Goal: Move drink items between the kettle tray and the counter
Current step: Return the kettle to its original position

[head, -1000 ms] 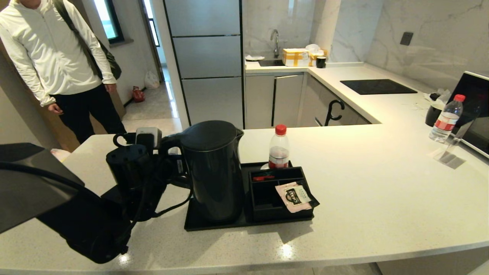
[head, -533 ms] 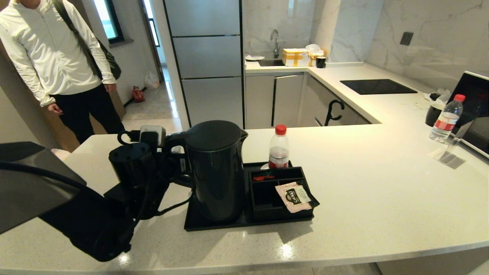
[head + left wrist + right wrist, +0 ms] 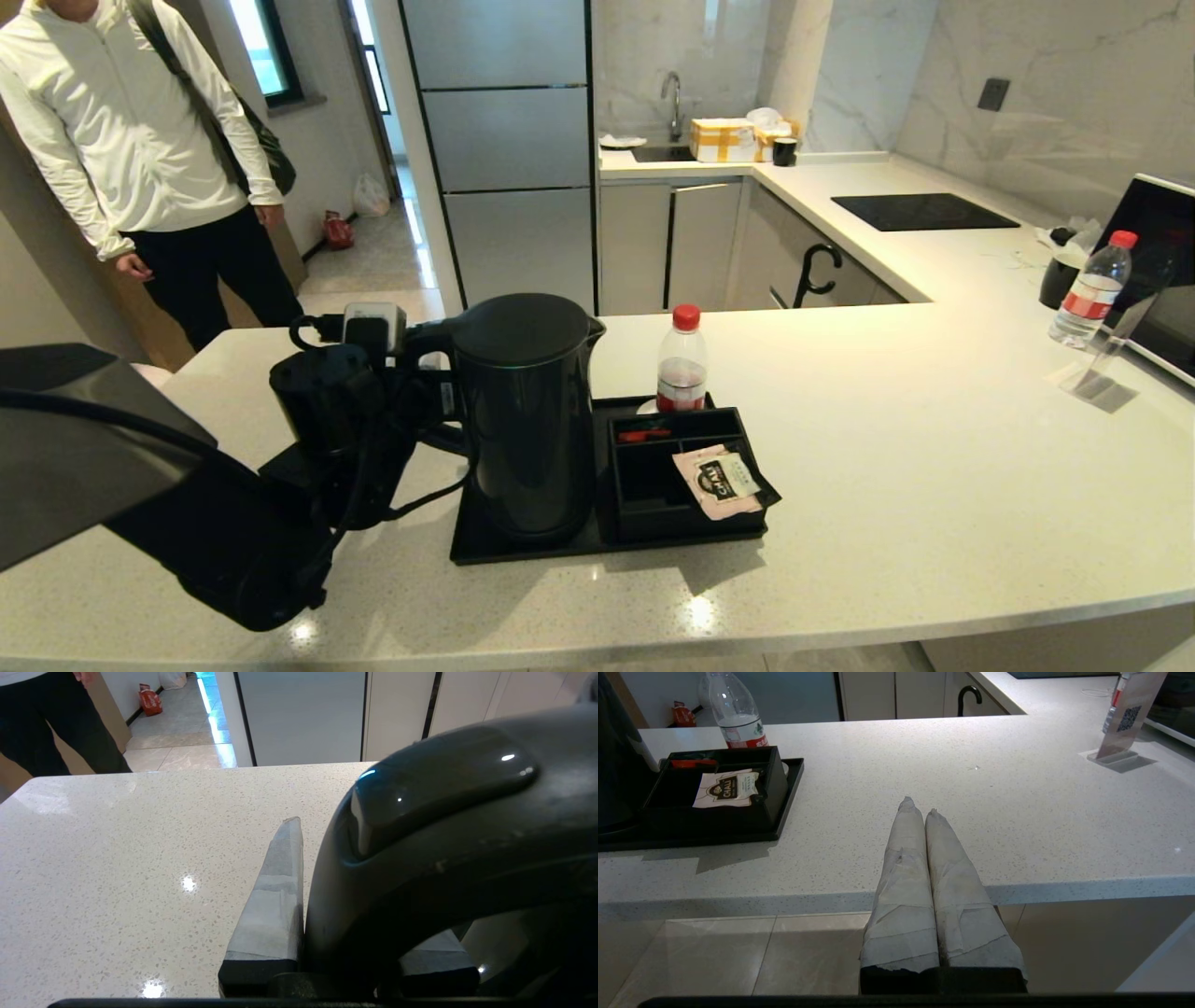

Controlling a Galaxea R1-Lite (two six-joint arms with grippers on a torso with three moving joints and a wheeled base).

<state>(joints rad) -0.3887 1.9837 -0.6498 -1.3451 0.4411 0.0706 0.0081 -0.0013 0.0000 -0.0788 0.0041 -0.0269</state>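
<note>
The matte-black kettle [image 3: 532, 420] stands upright on the left part of the black kettle tray [image 3: 523, 553], on the speckled counter [image 3: 934, 485]. My left gripper [image 3: 425, 392] is at the kettle's left side and shut on its loop handle [image 3: 444, 812]. One taped finger [image 3: 275, 896] shows pressed against the handle; the other is mostly hidden behind it. A small clear bottle [image 3: 682, 369] with a red cap stands at the tray's back edge, behind the compartments. My right gripper [image 3: 919, 809] is shut on nothing, raised at the counter's front edge, right of the tray [image 3: 784, 807].
A pink tea sachet [image 3: 719, 481] lies on the tray's compartments. A second red-capped bottle [image 3: 1090, 289] and a clear sign stand [image 3: 1106, 359] are at the far right by a dark appliance. A black hob [image 3: 920, 212] sits further back. A person [image 3: 140, 140] stands beyond the counter's left end.
My left gripper and the kettle shifted slightly to the right over the tray, then stayed almost still. The bottle and sachet have not moved.
</note>
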